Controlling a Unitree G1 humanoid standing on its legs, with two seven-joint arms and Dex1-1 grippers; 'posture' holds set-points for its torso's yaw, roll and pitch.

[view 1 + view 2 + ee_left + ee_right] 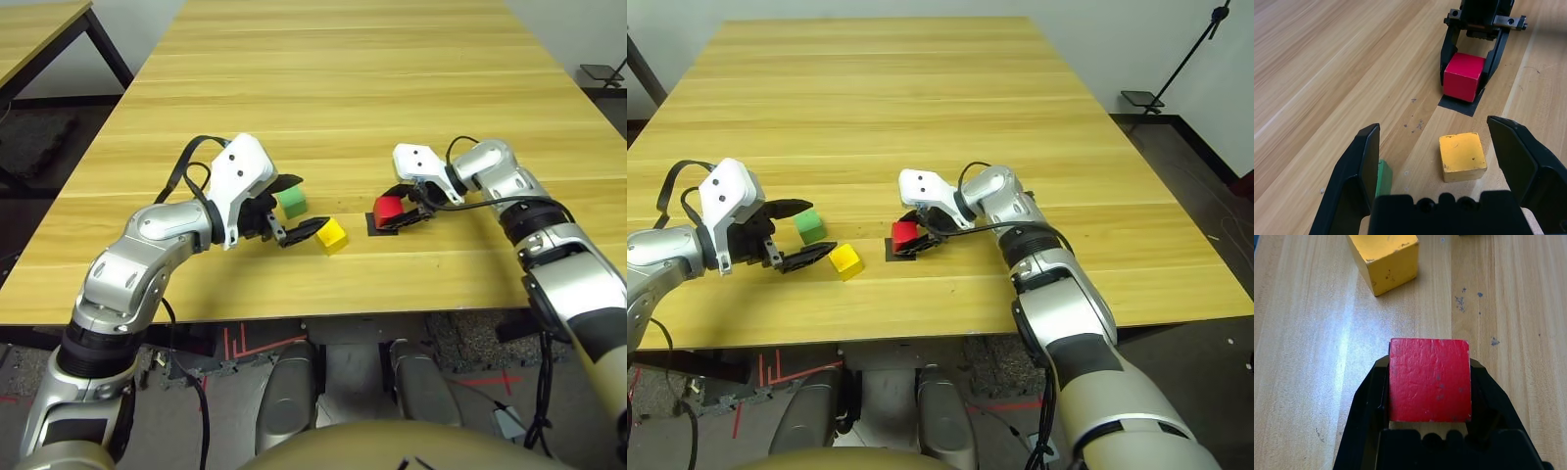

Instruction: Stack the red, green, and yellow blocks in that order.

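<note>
The red block (389,209) sits clamped between the two black fingers of the right gripper (400,211), directly over the flat black square patch (383,226) on the wooden table (343,88). Red comes first in the order, so it reads as the base of the stack, and the patch is probably the marked spot for it — the gripper seems to be setting it there. Whether the block already rests on the patch or hangs just above it cannot be told.

The yellow block (332,235) lies on the table near the patch, on the robot's left of it. The green block (291,203) lies just beyond the yellow one, farther to the left.

The left gripper (294,210) hovers over these two with its fingers spread wide and holding nothing; one finger sits by the green block and the other by the yellow. It appears poised for the green block, which goes on next — though it has closed on nothing yet.

Counted: three blocks, one of each colour; one black patch; two grippers, one gripping and one empty.
</note>
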